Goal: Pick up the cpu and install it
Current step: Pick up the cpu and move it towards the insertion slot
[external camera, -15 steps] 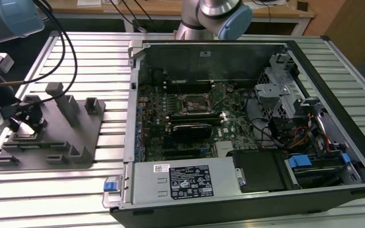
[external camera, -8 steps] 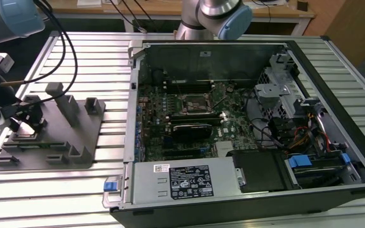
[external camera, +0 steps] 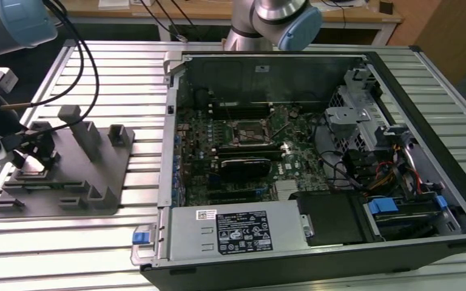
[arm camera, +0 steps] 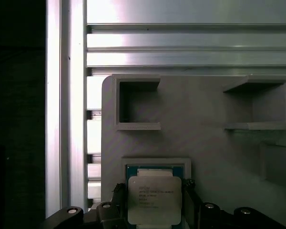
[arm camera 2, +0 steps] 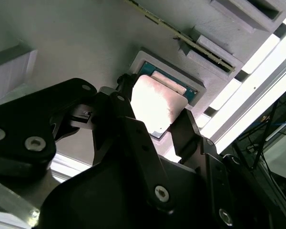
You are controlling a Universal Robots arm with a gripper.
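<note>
The claw [arm camera: 153, 188] stands apart astride the shiny silver square cpu [arm camera: 154, 204] in the grey plastic tray [arm camera: 205, 143]; uneven closing risks tilting it.

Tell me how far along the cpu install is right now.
Nothing looks finished. In hand: the pincer sits at the cpu, which lies flat in a pocket of the grey holder, unlifted. Left: the lift, and the install in the open computer's motherboard.
</note>
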